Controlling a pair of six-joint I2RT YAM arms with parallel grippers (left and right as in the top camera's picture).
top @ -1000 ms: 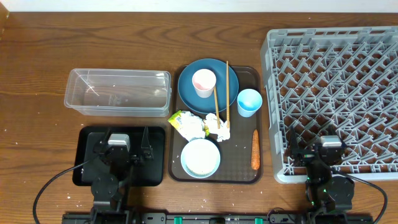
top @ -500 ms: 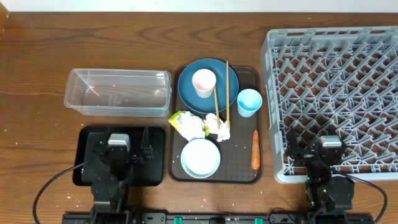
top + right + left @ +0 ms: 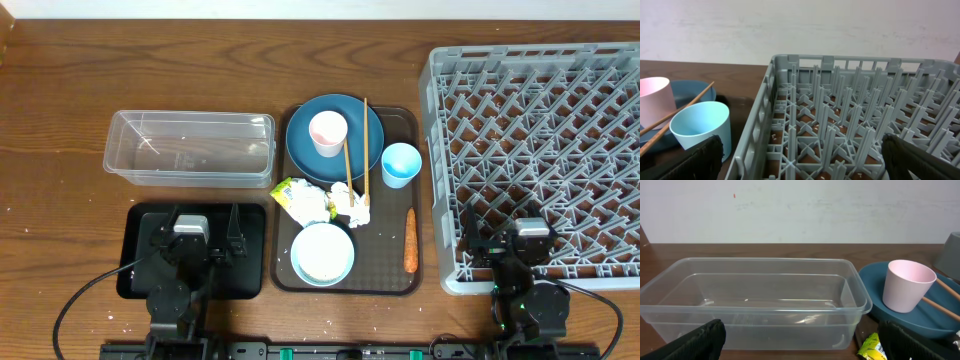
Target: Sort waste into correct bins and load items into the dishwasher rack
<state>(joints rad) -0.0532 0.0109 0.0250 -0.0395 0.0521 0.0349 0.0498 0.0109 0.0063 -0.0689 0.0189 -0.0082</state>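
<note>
In the overhead view the brown serving tray (image 3: 385,250) holds a dark blue plate (image 3: 305,140) with a pale pink cup (image 3: 328,133) on it. Wooden chopsticks (image 3: 365,140) lie across the plate. Beside them stand a light blue cup (image 3: 401,165), a yellow-green wrapper (image 3: 293,196), white tissue (image 3: 353,206), an orange carrot (image 3: 410,240) and a pale blue bowl (image 3: 322,253). My left gripper (image 3: 197,225) is open and empty over the black tray (image 3: 252,270), facing the clear tub (image 3: 755,300). My right gripper (image 3: 505,228) is open and empty over the grey rack's (image 3: 540,130) near edge.
The clear tub (image 3: 190,148) sits left of the serving tray, behind the black tray. The left wrist view shows the pink cup (image 3: 907,285) and wrapper (image 3: 871,347) at right. The right wrist view shows the rack's pegs (image 3: 855,125) and the light blue cup (image 3: 702,127) at left.
</note>
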